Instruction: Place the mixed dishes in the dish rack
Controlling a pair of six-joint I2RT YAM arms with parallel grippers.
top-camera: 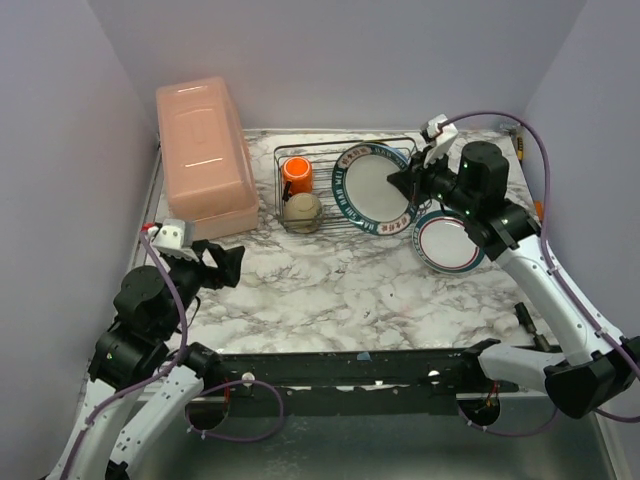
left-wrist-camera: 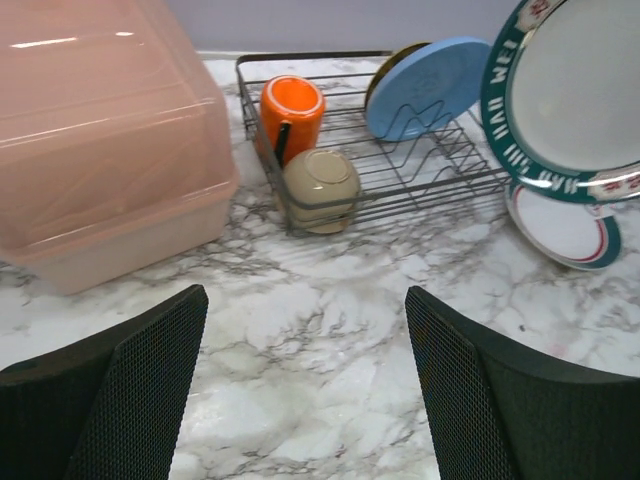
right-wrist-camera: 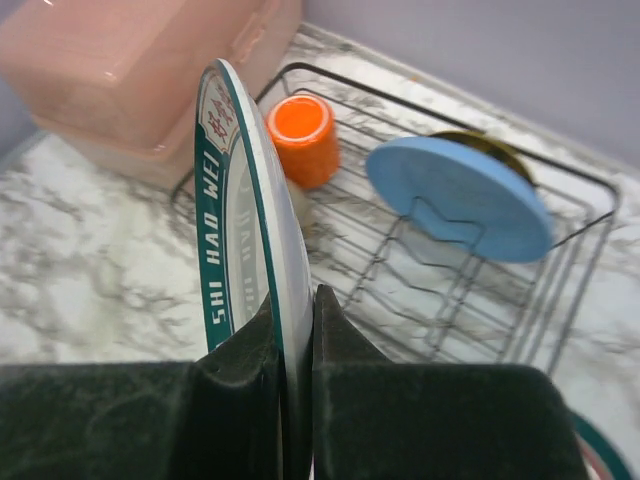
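The black wire dish rack (top-camera: 335,215) stands at the back middle of the table. In it are the orange mug (top-camera: 296,172), the small pale bowl (top-camera: 302,210) mouth down, and the light-blue plate (left-wrist-camera: 428,88) upright in the slots, with the yellow-brown plate (left-wrist-camera: 385,70) behind it. My right gripper (top-camera: 405,182) is shut on the rim of the white plate with the teal patterned rim (top-camera: 372,185), held on edge over the rack's right part; it shows edge-on in the right wrist view (right-wrist-camera: 235,230). My left gripper (top-camera: 215,262) is open and empty at the front left.
A big pink lidded box (top-camera: 203,150) stands left of the rack. A second white plate with a teal and red rim (top-camera: 447,243) lies flat on the marble table right of the rack. Walls close in on both sides.
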